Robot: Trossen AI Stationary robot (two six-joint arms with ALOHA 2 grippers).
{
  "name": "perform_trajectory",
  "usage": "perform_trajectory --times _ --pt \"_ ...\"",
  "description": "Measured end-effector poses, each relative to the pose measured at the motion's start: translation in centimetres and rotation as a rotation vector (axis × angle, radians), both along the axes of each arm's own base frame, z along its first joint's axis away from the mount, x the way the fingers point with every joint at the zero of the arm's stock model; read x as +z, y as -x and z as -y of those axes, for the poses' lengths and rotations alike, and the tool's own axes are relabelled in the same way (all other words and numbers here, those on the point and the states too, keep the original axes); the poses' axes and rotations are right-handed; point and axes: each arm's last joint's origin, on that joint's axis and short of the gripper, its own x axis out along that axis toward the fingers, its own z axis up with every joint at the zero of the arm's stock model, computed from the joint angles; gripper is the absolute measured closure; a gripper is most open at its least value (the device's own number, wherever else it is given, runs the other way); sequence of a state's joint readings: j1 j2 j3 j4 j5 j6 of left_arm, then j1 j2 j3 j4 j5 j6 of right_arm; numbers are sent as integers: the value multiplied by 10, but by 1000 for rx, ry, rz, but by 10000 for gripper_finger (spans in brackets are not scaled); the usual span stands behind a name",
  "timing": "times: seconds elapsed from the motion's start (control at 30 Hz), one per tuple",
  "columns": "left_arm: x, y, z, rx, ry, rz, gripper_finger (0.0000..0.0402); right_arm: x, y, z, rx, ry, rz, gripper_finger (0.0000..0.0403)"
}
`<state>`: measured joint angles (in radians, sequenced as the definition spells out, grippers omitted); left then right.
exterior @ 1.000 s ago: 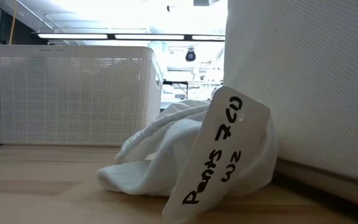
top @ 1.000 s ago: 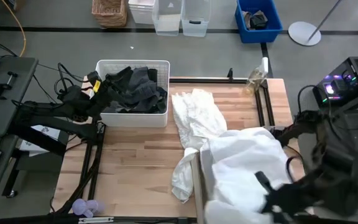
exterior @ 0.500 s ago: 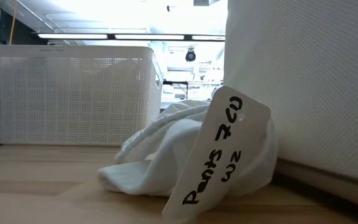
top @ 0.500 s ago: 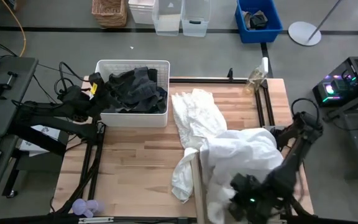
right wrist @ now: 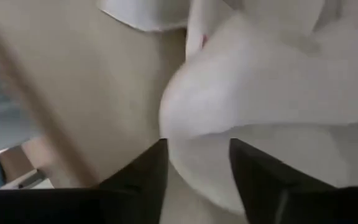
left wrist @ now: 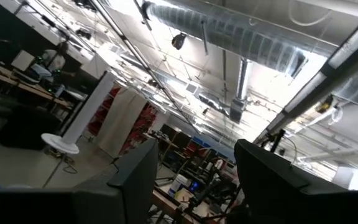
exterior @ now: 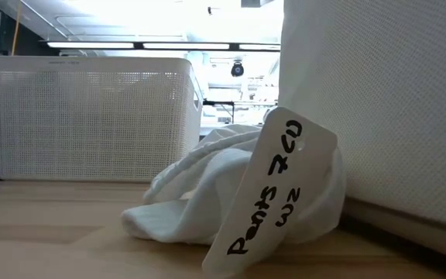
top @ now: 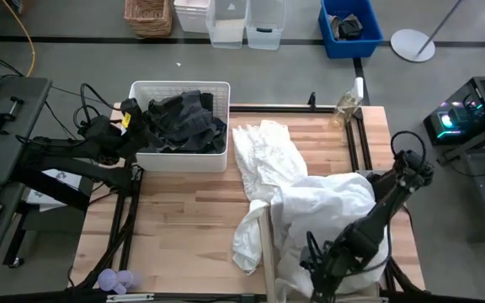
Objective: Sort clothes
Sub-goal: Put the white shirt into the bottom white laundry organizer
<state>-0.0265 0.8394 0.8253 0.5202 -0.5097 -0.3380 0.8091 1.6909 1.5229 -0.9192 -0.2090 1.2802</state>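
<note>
A white slotted basket [top: 220,160] at the table's far left holds dark clothes [top: 183,122]. A white garment [top: 263,156] lies spread on the wood. More white clothes [top: 331,206] are heaped in the beige box [top: 267,252] at the near right, and one spills over its wall onto the table [exterior: 207,194]. My right gripper [top: 322,271] [right wrist: 197,180] is low over this heap, open. My left gripper [top: 129,114] [left wrist: 191,186] waits open at the basket's left wall, pointing up at the ceiling. My right gripper's open fingers [right wrist: 138,177] stand on either side of a bulge of white cloth [right wrist: 229,99] in the box, coming from above. Whether they touch the cloth I cannot tell.
A handwritten paper tag [exterior: 273,194] leans against the box wall [exterior: 385,101]. A small purple object [top: 112,282] lies at the table's near left corner, a clear bottle [top: 348,105] at the far right corner. Bare wood [top: 175,219] stretches on the near side of the basket.
My right arm has swung from the table's near right corner toward the left and come down over the near part of the white heap in the box. The left arm and the dark clothes have kept still.
</note>
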Motion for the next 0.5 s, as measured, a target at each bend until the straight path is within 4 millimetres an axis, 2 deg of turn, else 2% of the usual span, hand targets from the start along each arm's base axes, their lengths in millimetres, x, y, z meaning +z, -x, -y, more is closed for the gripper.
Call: perform_trajectory --times 0.13,0.27,0.4,0.5 --pt "0 -1 1 -4 -37 -21 201 34 -13 16 24 -45 20 179" --pt "-1 -1 1 0 -61 -42 201 77 -15 48 15 38 30 164" --pt "-3 -2 1 -1 -62 -68 201 108 -7 93 -201 313 36 166" --pt "-4 -2 1 -1 -62 -77 201 120 -11 123 -352 331 116 167"
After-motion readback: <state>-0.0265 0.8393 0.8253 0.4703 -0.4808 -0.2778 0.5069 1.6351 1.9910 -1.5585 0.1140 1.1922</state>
